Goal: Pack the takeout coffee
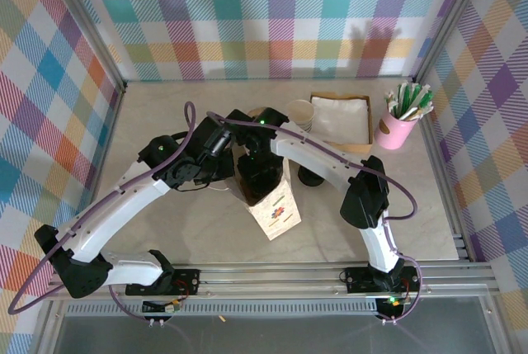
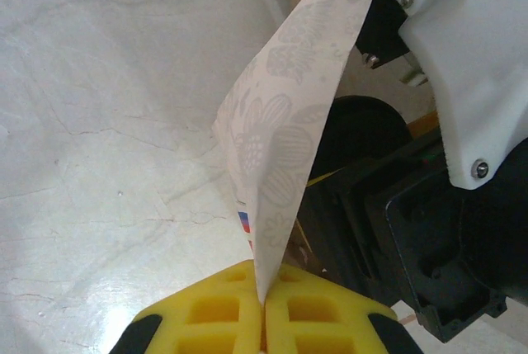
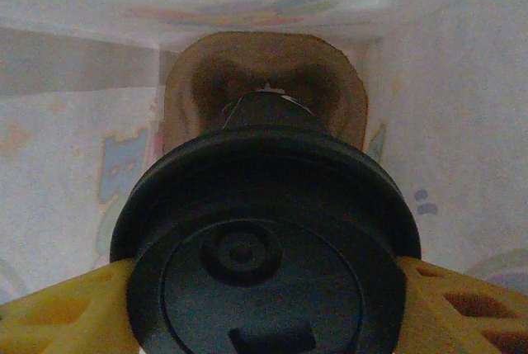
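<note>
The takeout coffee (image 3: 264, 247) has its round black lid facing my right wrist camera, and the dark cup below it is down inside a white printed paper bag (image 1: 278, 208). My right gripper (image 3: 264, 325) is shut on the coffee, with one yellow finger (image 3: 58, 313) on each side of the lid. The bag's pale walls surround the cup and a brown moulded cup holder lies beyond, at the bottom of the bag. My left gripper (image 2: 264, 317) is shut on the bag's upper edge (image 2: 289, 123), which runs up from between its yellow pads.
Behind the bag stand a stack of white-rimmed cups (image 1: 301, 113), a box of napkins (image 1: 340, 119) and a pink cup of packets (image 1: 399, 127). A low stack of black lids (image 1: 312, 177) sits right of the bag. Both arms cross over the table's middle.
</note>
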{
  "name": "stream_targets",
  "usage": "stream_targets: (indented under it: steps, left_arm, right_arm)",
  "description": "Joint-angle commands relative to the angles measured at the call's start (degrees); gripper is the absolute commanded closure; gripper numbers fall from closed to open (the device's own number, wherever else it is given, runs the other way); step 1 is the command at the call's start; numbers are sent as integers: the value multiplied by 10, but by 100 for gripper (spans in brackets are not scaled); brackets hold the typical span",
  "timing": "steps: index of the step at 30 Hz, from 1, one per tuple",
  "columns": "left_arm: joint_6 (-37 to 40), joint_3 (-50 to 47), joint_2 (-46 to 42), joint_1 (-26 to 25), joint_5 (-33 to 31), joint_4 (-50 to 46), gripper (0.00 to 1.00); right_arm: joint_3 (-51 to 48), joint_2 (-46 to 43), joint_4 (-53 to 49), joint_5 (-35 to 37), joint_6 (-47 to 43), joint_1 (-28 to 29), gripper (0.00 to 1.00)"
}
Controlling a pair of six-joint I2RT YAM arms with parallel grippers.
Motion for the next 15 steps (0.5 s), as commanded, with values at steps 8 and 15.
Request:
stream_targets:
  steps: [8,15]
  left_arm:
    - [2,42,-6,-17,14,1,63]
    - [-12,30,3,-17,54,31,65]
  right_arm:
    - [-10,-16,-8,12,-3,5,67]
    - [-12,-23,-10,14,-6,5,68]
